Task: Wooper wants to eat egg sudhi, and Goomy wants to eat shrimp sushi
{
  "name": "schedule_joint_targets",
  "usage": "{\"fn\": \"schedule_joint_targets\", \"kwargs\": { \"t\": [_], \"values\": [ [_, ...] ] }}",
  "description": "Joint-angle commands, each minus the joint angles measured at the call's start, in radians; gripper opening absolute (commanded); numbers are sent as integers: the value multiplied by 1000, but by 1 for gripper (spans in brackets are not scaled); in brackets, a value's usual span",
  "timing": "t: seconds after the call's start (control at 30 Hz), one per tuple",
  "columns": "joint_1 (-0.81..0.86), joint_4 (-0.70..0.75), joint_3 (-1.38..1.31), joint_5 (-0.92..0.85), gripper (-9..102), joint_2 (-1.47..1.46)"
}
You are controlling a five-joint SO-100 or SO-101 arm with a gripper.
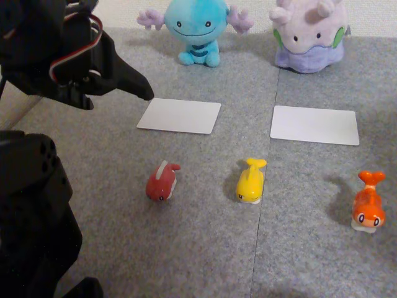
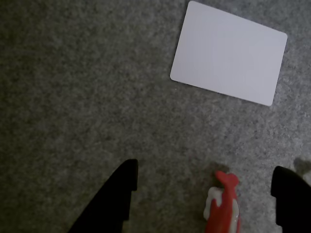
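the other view, read left to right: the black two-finger gripper (image 1: 139, 92) hangs above the grey carpeted floor (image 1: 205, 248), up and to the left of the left white rectangular card (image 1: 179, 115), which serves here as the landmark. in the wrist view its two dark fingers (image 2: 114, 201) stand wide apart and hold nothing, with the small dark red fish-shaped plastic figure (image 2: 222, 206) low between them, nearer the right finger, and the same white card (image 2: 229, 52) above it. in the other view that red fish figure (image 1: 162, 181) lies below the left card. behind the card sits the wooper (image 1: 196, 28), a large light-blue round plush with purple gills. the egg sudhi (image 1: 250, 180), a small all-yellow fish-shaped plastic figure, rests below and to the right of the card, on the carpet and apart from it. further right of the card lie a second white rectangular card (image 1: 314, 125), the goomy (image 1: 309, 36), a pale lilac blob-shaped plush with a darker purple base, behind that, and the shrimp sushi (image 1: 368, 202), a bright orange fish-shaped plastic figure, on the carpet below it. progress, as judged: both cards are bare and neither task figure is held, so no delivery is done; the yellow and orange figures each remain to be picked up and brought to their plush.
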Motion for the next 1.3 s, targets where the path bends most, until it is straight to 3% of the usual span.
{"fn": "schedule_joint_targets", "kwargs": {
  "t": [0.0,0.4,0.6,1.03,1.27],
  "values": [
    [106,-18,-25,-11,32,3],
    [417,196,-216,-252,32,-2],
    [566,265,-219,-453,32,-40],
    [767,-2,-225,-581,32,-598],
    [769,-21,-373,-566,32,-808]
  ]
}}
